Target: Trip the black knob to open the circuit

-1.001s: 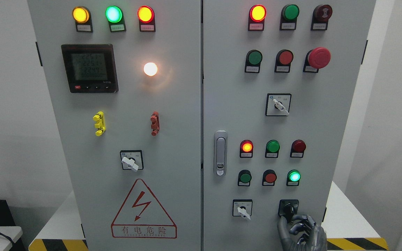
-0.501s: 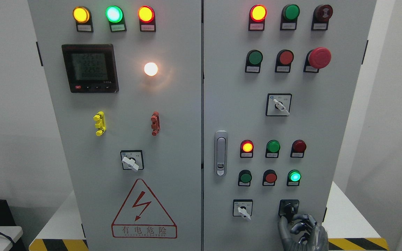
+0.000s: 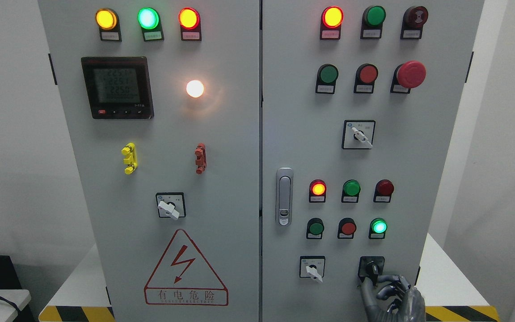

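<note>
The black knob (image 3: 372, 269) sits on its black square plate at the lower right of the grey cabinet's right door (image 3: 302, 134). Its handle points roughly upright. My right hand (image 3: 389, 295), dark grey, comes up from the bottom edge just below and right of the knob. Its fingers (image 3: 391, 284) are curled and the thumb (image 3: 365, 286) points up, with its tip at the plate's lower edge. The hand holds nothing and does not wrap the knob. The left arm is out of view.
A white-handled selector switch (image 3: 313, 268) is left of the knob. A lit green lamp (image 3: 378, 226), a red button (image 3: 348, 227) and a green button (image 3: 315, 227) are above it. The door latch (image 3: 284, 196) is further left. A white table edge with yellow-black tape (image 3: 458, 311) lies behind the hand.
The whole view has shifted slightly to the right. My right hand has barely moved, staying just below the knob. The knob's handle looks unchanged.
</note>
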`<action>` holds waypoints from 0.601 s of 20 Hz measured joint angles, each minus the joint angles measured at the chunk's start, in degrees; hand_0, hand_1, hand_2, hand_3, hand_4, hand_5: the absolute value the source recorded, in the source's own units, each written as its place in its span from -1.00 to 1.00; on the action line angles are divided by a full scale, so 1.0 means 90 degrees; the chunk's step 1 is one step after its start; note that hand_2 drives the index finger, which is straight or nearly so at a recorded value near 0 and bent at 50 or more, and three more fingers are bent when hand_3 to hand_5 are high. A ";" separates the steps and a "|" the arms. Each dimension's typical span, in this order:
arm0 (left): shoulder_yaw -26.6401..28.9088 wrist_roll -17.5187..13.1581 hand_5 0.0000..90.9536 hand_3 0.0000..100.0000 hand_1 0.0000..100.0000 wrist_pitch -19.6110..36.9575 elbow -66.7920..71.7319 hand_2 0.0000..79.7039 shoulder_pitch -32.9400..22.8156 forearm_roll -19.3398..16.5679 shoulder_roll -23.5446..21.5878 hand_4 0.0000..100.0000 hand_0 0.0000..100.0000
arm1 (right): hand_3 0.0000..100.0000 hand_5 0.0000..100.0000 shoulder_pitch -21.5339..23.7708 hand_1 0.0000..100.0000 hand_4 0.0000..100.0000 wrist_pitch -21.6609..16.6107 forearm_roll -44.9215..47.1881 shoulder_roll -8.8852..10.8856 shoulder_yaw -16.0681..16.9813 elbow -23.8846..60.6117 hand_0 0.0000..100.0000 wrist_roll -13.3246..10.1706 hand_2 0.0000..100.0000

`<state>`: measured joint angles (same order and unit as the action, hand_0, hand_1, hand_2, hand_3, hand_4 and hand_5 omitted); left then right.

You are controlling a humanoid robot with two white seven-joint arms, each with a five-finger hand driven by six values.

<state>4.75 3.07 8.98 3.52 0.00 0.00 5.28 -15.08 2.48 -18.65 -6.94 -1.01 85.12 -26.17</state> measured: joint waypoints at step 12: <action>0.0000 0.0000 -1.00 -1.00 -0.22 0.0000 0.0000 -1.00 0.0000 0.0000 0.0000 -1.00 -0.76 | 0.58 0.75 0.0018 0.68 0.55 -0.0027 -0.0014 -0.0001 0.0073 -0.0005 -0.09 -0.0029 -0.08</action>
<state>4.75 3.07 8.98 3.52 0.00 0.00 5.28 -14.91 2.23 -18.78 -6.94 -0.35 85.08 -26.43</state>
